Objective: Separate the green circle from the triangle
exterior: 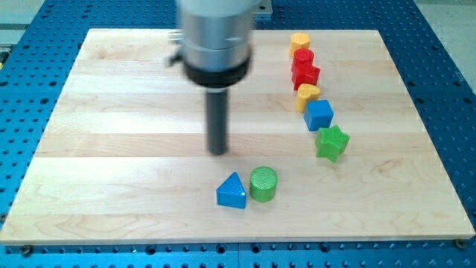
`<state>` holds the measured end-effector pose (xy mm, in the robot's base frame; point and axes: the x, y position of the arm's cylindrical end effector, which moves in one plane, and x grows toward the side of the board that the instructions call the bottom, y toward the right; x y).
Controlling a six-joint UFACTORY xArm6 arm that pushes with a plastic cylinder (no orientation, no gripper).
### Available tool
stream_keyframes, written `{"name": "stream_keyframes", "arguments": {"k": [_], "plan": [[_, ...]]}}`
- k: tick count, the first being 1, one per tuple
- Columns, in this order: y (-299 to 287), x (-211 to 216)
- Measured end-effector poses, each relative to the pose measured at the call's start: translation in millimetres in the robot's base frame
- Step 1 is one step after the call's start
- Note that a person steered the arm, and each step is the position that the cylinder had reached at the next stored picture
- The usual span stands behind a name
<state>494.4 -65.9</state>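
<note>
The green circle [263, 183] sits near the board's bottom edge, a little right of centre. The blue triangle [231, 191] lies right beside it on the view's left, touching or nearly touching it. My tip [218, 152] is above them in the view, a short way up and to the left of the triangle, apart from both blocks. The rod hangs from the grey arm end at the view's top.
A curved line of blocks runs down the board's right side: a yellow hexagon [300, 42], a red block [302, 57], a red star [306, 74], a yellow block [308, 95], a blue cube [318, 114], a green star [332, 142]. The wooden board [111, 149] lies on a blue perforated table.
</note>
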Motion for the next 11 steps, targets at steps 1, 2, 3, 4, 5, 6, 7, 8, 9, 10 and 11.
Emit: {"name": "stream_keyframes", "arguments": {"k": [1, 2, 3, 4, 5, 6, 7, 8, 9, 10, 11], "plan": [[-77, 59], [-72, 100], [-26, 91], [29, 69], [67, 65], [94, 65], [111, 61], [111, 61], [130, 61], [166, 56], [178, 51]]}}
